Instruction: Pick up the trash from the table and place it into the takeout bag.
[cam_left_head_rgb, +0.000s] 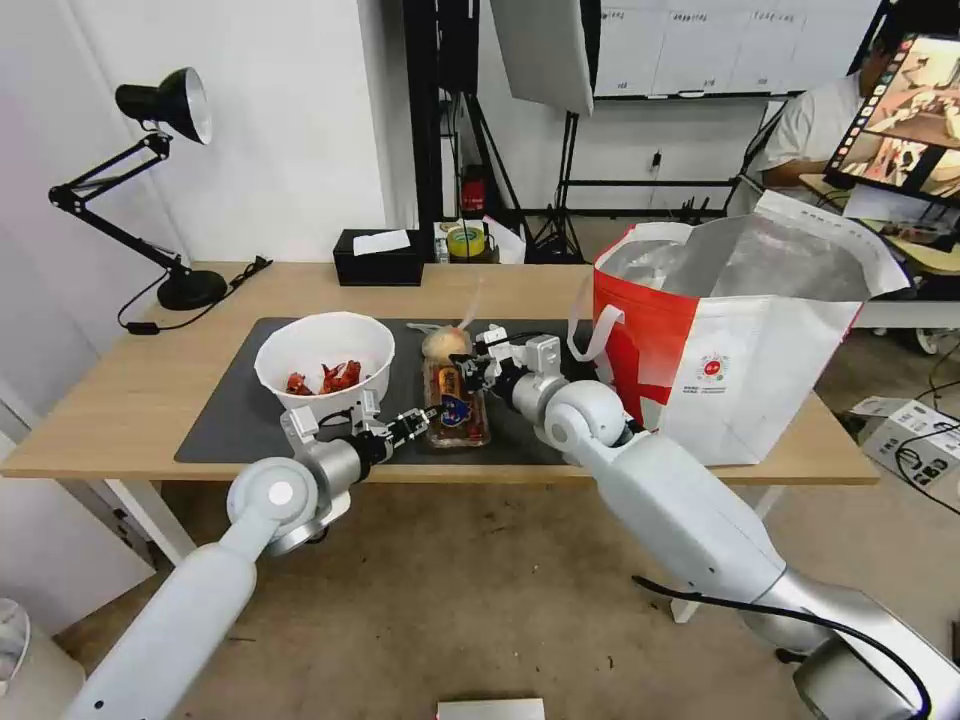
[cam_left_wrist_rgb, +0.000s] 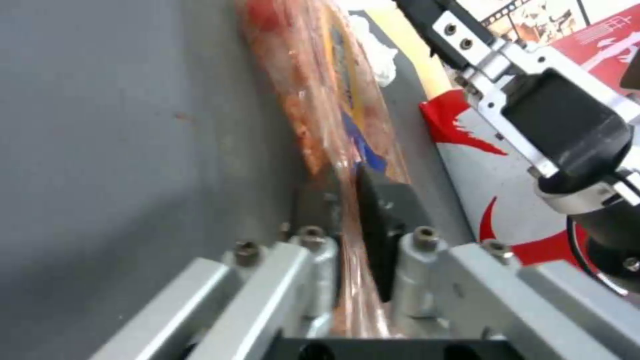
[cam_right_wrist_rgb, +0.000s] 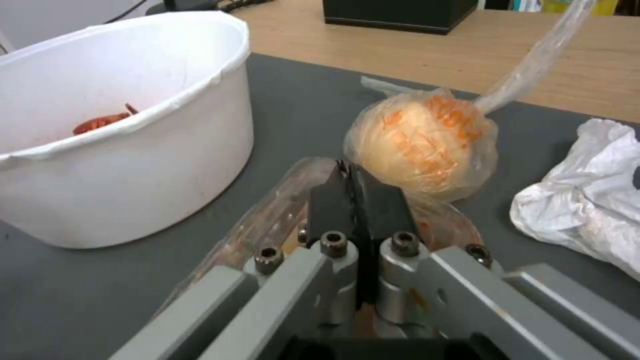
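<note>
A: Clear plastic clamshell tray (cam_left_head_rgb: 458, 405) lies on the grey mat (cam_left_head_rgb: 225, 400) between white bowl (cam_left_head_rgb: 325, 362) and takeout bag (cam_left_head_rgb: 735, 345).

B: Left gripper (cam_left_wrist_rgb: 347, 210) pinches the tray's rim. Right gripper (cam_right_wrist_rgb: 357, 195) clamps its other edge, beside the bagged bun (cam_right_wrist_rgb: 420, 142) and crumpled tissue (cam_right_wrist_rgb: 587, 200).

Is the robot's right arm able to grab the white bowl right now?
Probably not yet. The right gripper is shut on the clamshell tray, so it is busy, though the white bowl stands close beside it with nothing between.
</note>
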